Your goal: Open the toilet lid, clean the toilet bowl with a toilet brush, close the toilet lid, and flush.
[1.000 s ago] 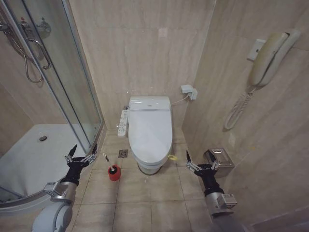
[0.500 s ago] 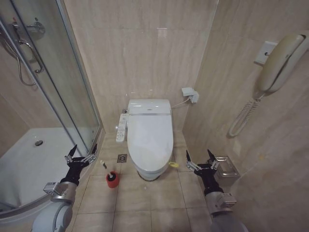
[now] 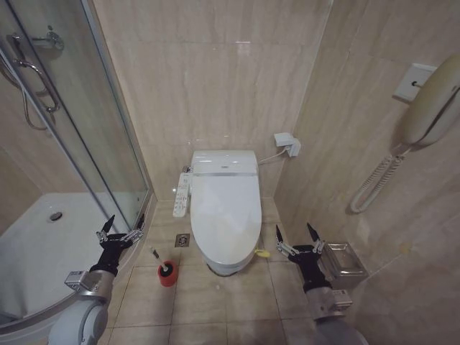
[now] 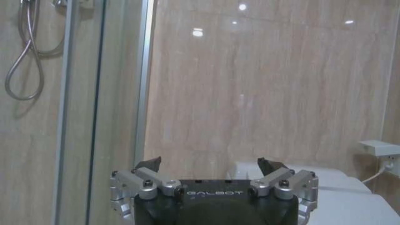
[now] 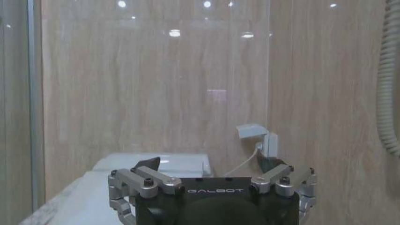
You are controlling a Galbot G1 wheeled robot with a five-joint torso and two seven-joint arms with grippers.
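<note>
The left gripper [image 3: 121, 231] is hovering nearest the camera, over the beige tiled floor [image 3: 215, 302] beside the curved glass shower enclosure [image 3: 79, 165], with its jaws spread wide and gripping nothing. The right gripper [image 3: 294, 239] is hovering at a matching height on the other side, next to a metal box [image 3: 343, 260] against the right-hand wall, and its jaws are likewise spread wide and empty.

Between the left gripper and the toilet, the small toilet brush [image 3: 162, 265] with its black bristle head and thin pale-tipped handle is sitting in a small round red cup [image 3: 167, 275] on the floor, just beside the front left of the toilet base.

Farther off, the large white glossy plastic toilet lid [image 3: 226, 208] is lying flat and closed, with a small yellow object lying on the floor beside the front right of the toilet base. A white button strip [image 3: 184, 194] is running along its left side.

Judged from this layout, no task step is complete: opening, brushing, closing and flushing all remain.

The white ceramic toilet bowl is covered by the closed lid, so its interior cannot be assessed. The flush control cannot be identified.
</note>
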